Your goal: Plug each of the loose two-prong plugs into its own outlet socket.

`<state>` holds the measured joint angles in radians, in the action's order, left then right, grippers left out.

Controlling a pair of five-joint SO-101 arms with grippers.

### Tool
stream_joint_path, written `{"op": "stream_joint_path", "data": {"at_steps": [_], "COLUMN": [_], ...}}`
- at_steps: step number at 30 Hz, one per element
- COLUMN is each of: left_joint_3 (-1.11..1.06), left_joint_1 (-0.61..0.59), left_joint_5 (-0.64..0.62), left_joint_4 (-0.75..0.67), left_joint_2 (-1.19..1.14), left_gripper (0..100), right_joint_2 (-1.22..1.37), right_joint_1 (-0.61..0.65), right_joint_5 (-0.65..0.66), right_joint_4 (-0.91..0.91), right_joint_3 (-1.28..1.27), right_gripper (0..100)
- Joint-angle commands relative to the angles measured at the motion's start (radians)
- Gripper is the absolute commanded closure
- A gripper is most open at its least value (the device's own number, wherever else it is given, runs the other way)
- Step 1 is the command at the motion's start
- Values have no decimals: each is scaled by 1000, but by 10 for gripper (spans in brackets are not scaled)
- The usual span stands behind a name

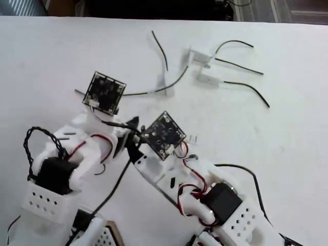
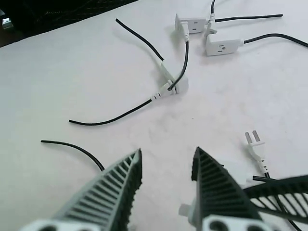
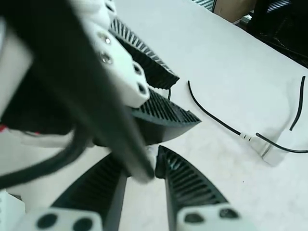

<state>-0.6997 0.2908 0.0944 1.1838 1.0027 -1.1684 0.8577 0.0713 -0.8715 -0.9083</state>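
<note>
The left claw (image 2: 168, 151) hangs low over the white worktop (image 2: 72, 72) with its jaws well apart and nothing between them. A loose two-prong plug (image 2: 255, 144) lies near it, prongs pointing away, its cord running back towards the right claw (image 3: 156, 153); whether that claw is apart or together I cannot tell. Two white outlet sockets (image 2: 192, 24) sit side by side at the far end, well apart from the plug, with a third socket (image 2: 177, 85) nearer, where black cords meet
</note>
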Motion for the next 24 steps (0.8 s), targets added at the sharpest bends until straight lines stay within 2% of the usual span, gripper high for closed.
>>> {"op": "stream_joint_path", "data": {"at_steps": [1,13,16,20,24], "left_joint_3": [-2,3,-5,-6,-5], "left_joint_1": [-18,-366,-417,-452,-475], "left_joint_5": [9,6,8,118,227], "left_joint_4": [14,-25,-15,-14,-20], "left_joint_2": [1,-8,-12,-81,-251], "left_gripper": [805,800,737,721,722], "right_joint_2": [-16,-15,-13,45,196], "right_joint_1": [-30,-70,-124,-199,-277], "right_joint_5": [-8,-3,-2,-2,-8], "right_joint_4": [48,59,93,120,185], "right_joint_3": [12,-31,-78,-114,-118], "right_gripper": [981,981,981,981,981]}}
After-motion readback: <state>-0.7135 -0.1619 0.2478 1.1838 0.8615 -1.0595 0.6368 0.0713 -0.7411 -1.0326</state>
